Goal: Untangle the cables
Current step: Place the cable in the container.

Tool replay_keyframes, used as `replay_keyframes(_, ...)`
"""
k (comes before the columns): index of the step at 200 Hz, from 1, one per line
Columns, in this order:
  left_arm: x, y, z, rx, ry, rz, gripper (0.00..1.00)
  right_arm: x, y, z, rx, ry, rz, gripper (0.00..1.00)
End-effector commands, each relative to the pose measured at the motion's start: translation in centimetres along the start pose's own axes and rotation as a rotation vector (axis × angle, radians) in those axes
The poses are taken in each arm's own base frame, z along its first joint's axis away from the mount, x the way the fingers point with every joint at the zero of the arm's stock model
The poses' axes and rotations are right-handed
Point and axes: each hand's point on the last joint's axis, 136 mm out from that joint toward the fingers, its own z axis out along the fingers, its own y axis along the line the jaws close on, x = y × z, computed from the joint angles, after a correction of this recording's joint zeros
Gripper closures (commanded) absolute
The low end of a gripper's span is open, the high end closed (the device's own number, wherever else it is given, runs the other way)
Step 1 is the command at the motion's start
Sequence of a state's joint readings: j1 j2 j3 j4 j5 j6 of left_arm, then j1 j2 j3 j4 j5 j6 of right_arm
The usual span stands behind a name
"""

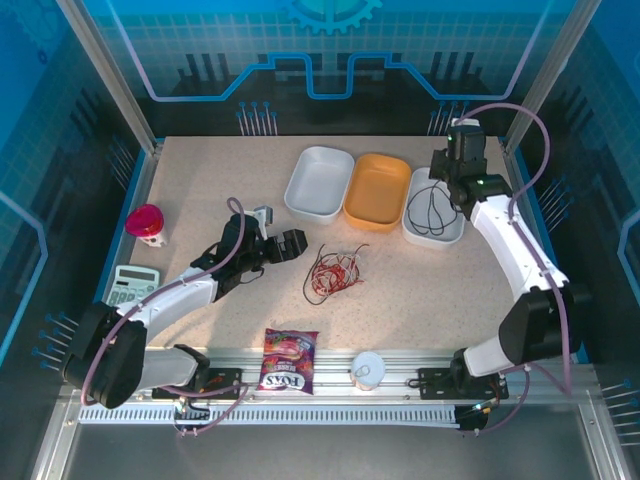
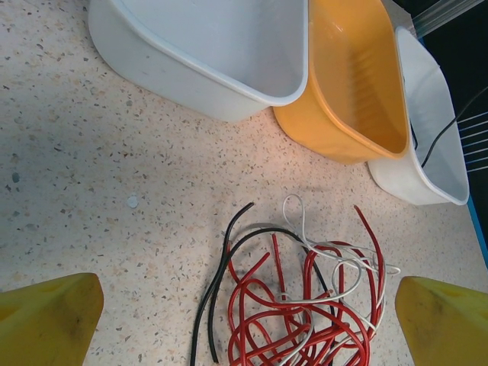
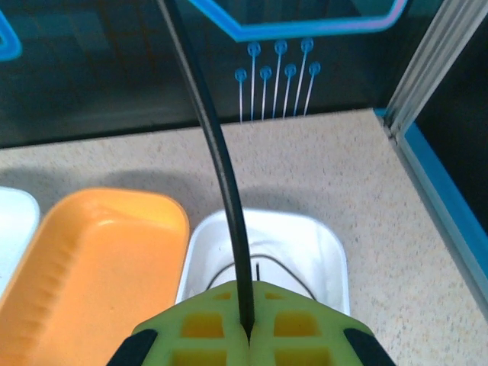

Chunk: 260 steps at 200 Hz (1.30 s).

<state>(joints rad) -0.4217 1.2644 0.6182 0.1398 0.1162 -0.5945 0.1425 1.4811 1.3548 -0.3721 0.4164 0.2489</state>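
1. Two arms work over the speckled counter (image 1: 200, 185), and three trays stand in a row at its far side: a white tray (image 1: 320, 182), an orange tray (image 1: 378, 190) and a second white tray (image 1: 436, 240), each touching the next.
2. The cables (image 1: 333, 272) lie in a loose tangle on the bare counter, in front of the trays and apart from them.
3. In the left wrist view the tangle (image 2: 297, 305) is mostly red loops, with whitish strands threaded through and two black strands trailing off its left side.
4. The left end effector (image 1: 288, 245) sits near the tangle, on its left. Its yellow fingers (image 2: 46, 320) stand wide apart and grip nothing.
5. The right end effector (image 1: 447, 172) hangs above the second white tray, at the far right of the counter.
6. The right wrist view shows its fingers closed on a black cable (image 3: 221, 168), pinched at the tips (image 3: 246, 324).
7. From above, that black cable (image 1: 432, 208) loops down into the second white tray.
8. Other items:
   - A red cup (image 1: 146, 222) and a calculator (image 1: 132, 285) lie at the left edge.
   - A candy bag (image 1: 288, 360) lies on the near rail.
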Motion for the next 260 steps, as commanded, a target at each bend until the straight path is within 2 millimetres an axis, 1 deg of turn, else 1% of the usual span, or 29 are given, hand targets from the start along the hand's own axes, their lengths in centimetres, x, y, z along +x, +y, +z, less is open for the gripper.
replay_keyframes(1,-0.4,-0.2,-0.3,-0.005,-0.015,0.027,0.01,1.9,-1.3,1.4,0.060,0.084,0.050,1.00)
replay_keyframes(40,-0.2,0.1,-0.2,-0.012,-0.012,0.026,0.01,4.8,-0.9,3.3,0.069,0.194,0.076,1.00)
replay_keyframes(74,-0.3,0.0,-0.4,-0.012,-0.017,0.031,0.01,7.2,-0.3,4.5,0.059,0.290,0.080,1.00)
replay_keyframes(107,-0.3,0.0,-0.5,-0.014,-0.017,0.033,0.01,9.7,-0.3,5.7,0.079,0.391,0.075,1.00)
replay_keyframes(137,-0.3,0.0,-0.7,-0.016,-0.020,0.033,0.01,11.5,0.3,6.7,0.067,0.463,0.071,0.99)
replay_keyframes(161,-0.3,0.1,-0.8,-0.019,-0.020,0.032,0.01,12.6,0.6,7.5,0.061,0.511,0.063,0.96)
replay_keyframes(197,-0.2,0.0,-0.6,-0.016,-0.014,0.027,0.01,14.4,0.6,8.7,0.084,0.585,0.046,0.95)
replay_keyframes(217,-0.2,0.0,-0.5,-0.016,-0.012,0.025,0.01,15.1,0.6,9.2,0.090,0.611,0.042,0.94)
replay_keyframes(260,-0.2,0.1,-0.6,-0.017,-0.010,0.028,0.01,15.7,0.3,9.8,0.097,0.635,0.035,0.82)
